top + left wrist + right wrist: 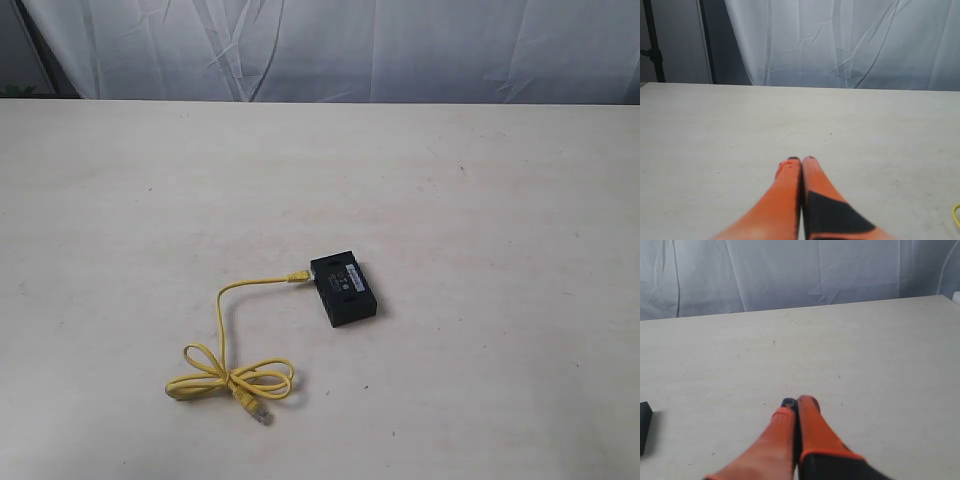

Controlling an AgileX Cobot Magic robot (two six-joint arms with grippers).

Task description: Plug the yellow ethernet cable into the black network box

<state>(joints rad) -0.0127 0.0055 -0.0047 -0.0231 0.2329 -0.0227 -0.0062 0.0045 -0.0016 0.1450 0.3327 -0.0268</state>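
Note:
The black network box lies flat near the middle of the pale table, a small white label on top. The yellow ethernet cable has one plug touching the box's left side; whether it sits in a port I cannot tell. It runs left and down into loose loops, and its other plug lies free. Neither arm shows in the exterior view. My left gripper is shut and empty above bare table, a bit of yellow cable at that view's edge. My right gripper is shut and empty, the box's corner at that view's edge.
A white wrinkled curtain hangs behind the table's far edge. Dark stand poles rise beside the curtain in the left wrist view. The table is a wide, pale, lightly scuffed surface.

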